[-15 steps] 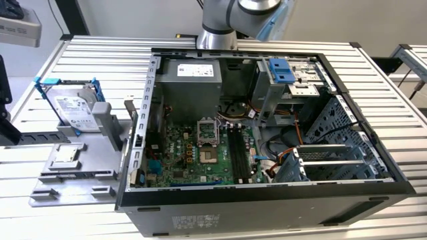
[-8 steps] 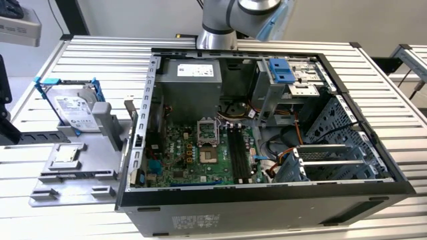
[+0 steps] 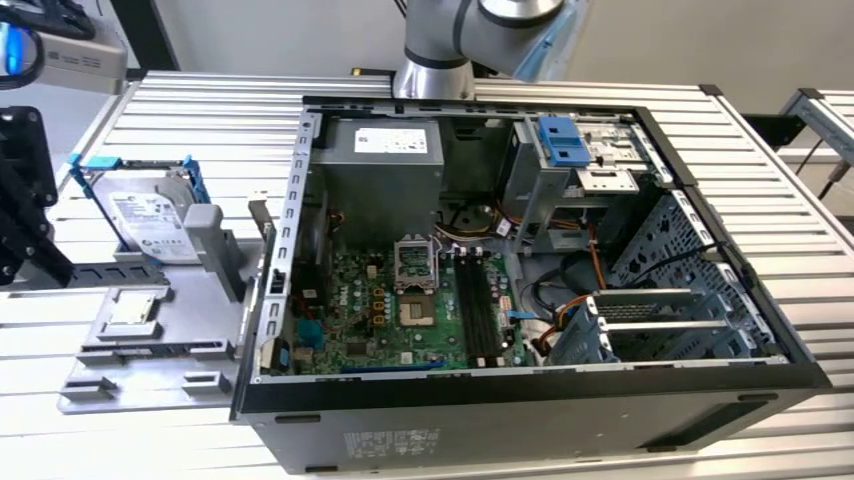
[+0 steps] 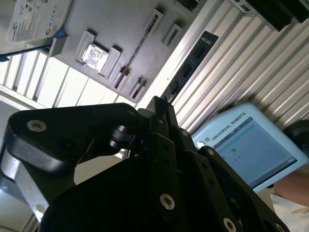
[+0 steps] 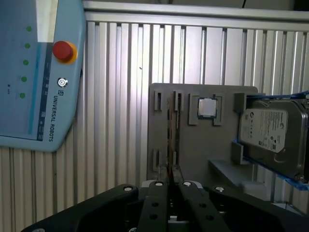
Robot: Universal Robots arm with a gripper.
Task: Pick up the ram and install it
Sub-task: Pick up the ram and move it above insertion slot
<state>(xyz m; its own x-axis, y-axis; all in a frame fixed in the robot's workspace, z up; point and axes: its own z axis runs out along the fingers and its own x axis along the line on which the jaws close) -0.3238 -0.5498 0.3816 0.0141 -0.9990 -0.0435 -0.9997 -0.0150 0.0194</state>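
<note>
The ram (image 5: 169,130) is a thin stick held on edge over the grey fixture (image 5: 193,145). In the second wrist view the ram (image 4: 136,55) shows as a dark strip. In the exterior view the ram (image 3: 158,349) shows between the hard drive and the small chip. My gripper (image 5: 169,182) hangs well above the fixture, shut on the ram, and its tips (image 4: 159,102) line up with the stick. The motherboard's black slots (image 3: 478,305) lie inside the open computer case (image 3: 534,400).
On the fixture sit a silver hard drive (image 5: 273,137) in a blue frame and a small square chip (image 5: 208,107). A light blue pendant (image 5: 34,72) is beside it. A dark strip (image 4: 193,60), the ram, is held above the slatted table. A black jointed part (image 3: 20,200) stands at the exterior view's left edge.
</note>
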